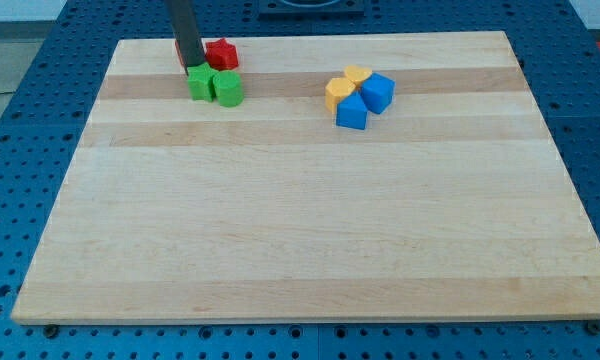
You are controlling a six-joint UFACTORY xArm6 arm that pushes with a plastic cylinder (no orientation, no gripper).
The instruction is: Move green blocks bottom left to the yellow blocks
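Two green blocks sit side by side near the view's top left: a star-shaped one (201,84) and a rounder one (227,88). My tip (189,66) stands just above the star-shaped green block, touching or nearly touching its top edge. A red star-like block (221,53) lies right of the rod, above the green pair. Two yellow blocks, one (338,92) and one heart-like (356,75), sit at the view's top centre-right, well to the right of the green blocks.
Two blue blocks, one (352,112) and one (378,92), touch the yellow blocks on their lower and right sides. The wooden board (300,230) lies on a blue perforated table; its top edge is close behind the rod.
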